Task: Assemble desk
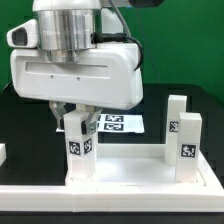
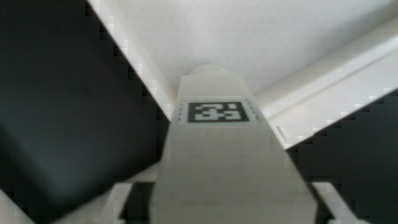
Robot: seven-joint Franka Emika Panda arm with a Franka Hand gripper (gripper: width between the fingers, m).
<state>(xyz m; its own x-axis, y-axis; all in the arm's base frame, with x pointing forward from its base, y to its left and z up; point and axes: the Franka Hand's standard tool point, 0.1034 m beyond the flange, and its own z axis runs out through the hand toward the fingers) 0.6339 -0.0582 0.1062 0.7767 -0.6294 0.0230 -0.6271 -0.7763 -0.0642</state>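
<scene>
We're looking at the desk mid-build here, and the tabletop is our landmark: it sits on the black table close to the camera, rim up, so it's lying upside down for leg fitting. On it, one white leg already stands upright at the corner toward the exterior view's right, with what looks like a second post tucked right behind it, though we can't separate the two cleanly. Behind the tabletop, flat on the table, lies the marker board. Directly over the tabletop's corner toward the exterior view's left hangs the big white arm head, and below it the gripper straddles the top of another leg, which stands upright in that corner. The wrist view looks straight down this leg, tag on its side face, with a finger on each side of it. The fingers are hugging the post, pressing on it. Our guess is the step is seating or screwing this leg into its socket; next it needs a straight, vertical twist without tipping the post.
</scene>
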